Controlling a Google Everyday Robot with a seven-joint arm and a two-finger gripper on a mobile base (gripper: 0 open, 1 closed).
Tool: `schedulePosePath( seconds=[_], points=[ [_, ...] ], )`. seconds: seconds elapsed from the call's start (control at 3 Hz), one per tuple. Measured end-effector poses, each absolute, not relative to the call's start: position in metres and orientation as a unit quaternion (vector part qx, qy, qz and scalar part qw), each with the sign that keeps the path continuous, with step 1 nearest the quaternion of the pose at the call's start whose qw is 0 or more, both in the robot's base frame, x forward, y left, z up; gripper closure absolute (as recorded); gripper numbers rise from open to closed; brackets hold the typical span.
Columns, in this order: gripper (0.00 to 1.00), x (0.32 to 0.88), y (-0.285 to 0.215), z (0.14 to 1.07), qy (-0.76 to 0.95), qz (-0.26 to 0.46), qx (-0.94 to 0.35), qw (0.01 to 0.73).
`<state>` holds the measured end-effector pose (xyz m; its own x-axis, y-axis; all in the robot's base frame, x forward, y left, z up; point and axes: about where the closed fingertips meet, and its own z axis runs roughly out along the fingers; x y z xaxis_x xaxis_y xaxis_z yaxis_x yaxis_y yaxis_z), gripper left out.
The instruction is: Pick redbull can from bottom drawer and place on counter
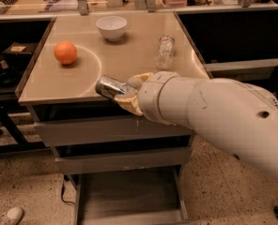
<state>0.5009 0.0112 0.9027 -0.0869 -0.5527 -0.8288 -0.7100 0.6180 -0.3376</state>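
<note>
**Can held at the counter's near edge, placing step in hand**

The redbull can [109, 86] is held on its side by the gripper [125, 93], with its shiny end turned to the left, just above the near edge of the counter [129, 60]. The jaws are closed narrowly on the can's body. The tan fingers [129, 102] are wrapped under and behind it, so its right end is hidden.

Below, the bottom drawer [129, 193] is pulled out and no can is seen in it. The picking step is therefore judged done, and only the placing remains. The can is judged to be carried at this height so that the counter's rim can be cleared, with the arm [223, 111] reached in from the right.

On the counter, an orange ball [65, 53] lies at the left, a white bowl [111, 27] at the far side, and a clear glass jar [165, 50] right of centre. A set-down between these is judged safest. Since the can is held sideways, rolling must be guarded against on release.
</note>
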Motion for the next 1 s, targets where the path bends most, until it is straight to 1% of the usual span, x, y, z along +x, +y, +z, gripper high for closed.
schedulePosePath(
  seconds=[0.33, 1.0],
  points=[
    [1.0, 0.511, 0.01, 0.9, 0.737, 0.075, -0.428, 0.518],
    [1.0, 0.571, 0.012, 0.899, 0.747, 0.078, -0.429, 0.502]
  ],
)
